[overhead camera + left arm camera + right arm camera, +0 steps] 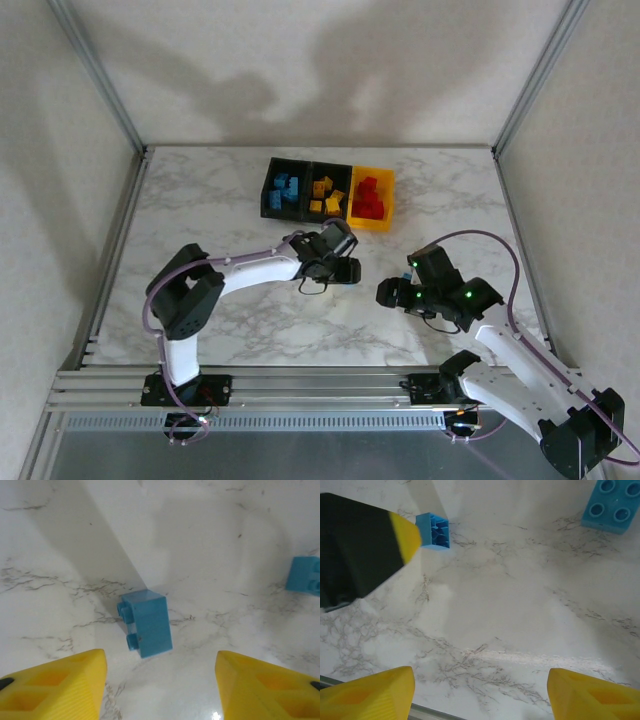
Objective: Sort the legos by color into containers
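Probably light, stiff and slick, the small blue studded plastic brick (146,623) lies before the open, empty left gripper (160,680), best pinched across its flat sides.

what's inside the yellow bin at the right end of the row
A heap of red legos sits in the yellow bin; no other colour shows there. The bin's floor and any bricks lower in the heap are covered, so the count can't be told.

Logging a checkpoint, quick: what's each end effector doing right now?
Left end effector: open, empty; blue brick lying loose just ahead.
Right end effector: open, empty.
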Robot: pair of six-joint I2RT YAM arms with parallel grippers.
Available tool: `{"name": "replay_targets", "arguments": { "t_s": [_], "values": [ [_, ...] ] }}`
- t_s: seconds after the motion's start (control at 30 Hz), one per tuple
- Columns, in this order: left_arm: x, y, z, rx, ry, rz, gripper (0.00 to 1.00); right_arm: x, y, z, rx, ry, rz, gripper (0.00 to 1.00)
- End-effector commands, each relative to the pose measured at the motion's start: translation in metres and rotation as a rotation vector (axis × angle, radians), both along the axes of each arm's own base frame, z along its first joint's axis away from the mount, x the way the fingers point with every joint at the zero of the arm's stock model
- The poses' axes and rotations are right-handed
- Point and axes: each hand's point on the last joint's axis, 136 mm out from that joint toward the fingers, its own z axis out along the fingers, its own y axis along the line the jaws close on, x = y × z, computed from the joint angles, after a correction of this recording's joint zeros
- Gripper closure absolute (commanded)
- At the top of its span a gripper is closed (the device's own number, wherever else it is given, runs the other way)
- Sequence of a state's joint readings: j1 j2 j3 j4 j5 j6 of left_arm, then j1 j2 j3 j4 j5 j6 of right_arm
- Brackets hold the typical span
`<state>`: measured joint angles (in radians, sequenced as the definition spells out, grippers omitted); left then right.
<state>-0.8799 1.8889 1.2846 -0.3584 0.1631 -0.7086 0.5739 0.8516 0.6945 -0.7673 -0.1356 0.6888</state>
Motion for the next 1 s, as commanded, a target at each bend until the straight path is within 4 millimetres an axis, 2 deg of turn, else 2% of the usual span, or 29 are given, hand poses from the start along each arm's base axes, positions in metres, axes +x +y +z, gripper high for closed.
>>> {"name": "replay_targets", "arguments": {
  "t_s": [0.0,0.2,0.43,0.6,0.73,0.97],
  "values": [
    [0.006,-0.003,-0.006,0.053,-0.017,0.014,0.45,0.001,0.002,-0.003,0.017,-0.006,0.006,0.29],
    [0.011,-0.007,-0.019,0.113,-0.037,0.012,0.51,-0.001,0.002,-0.013,0.017,0.013,0.002,0.29],
    [0.009,-0.008,-0.030,0.140,-0.025,-0.009,0.72,0.000,0.001,-0.015,0.011,0.008,-0.004,0.29],
    [0.013,-0.004,-0.024,0.167,-0.049,-0.017,0.80,0.003,0.002,-0.015,0.010,-0.001,-0.005,0.29],
    [0.014,-0.003,-0.021,0.172,-0.051,-0.020,0.81,0.004,0.002,-0.014,0.012,-0.005,-0.012,0.29],
    [0.029,0.018,0.008,0.156,-0.097,0.027,0.81,0.008,0.008,-0.004,0.050,-0.038,0.000,0.29]
  ]
}}
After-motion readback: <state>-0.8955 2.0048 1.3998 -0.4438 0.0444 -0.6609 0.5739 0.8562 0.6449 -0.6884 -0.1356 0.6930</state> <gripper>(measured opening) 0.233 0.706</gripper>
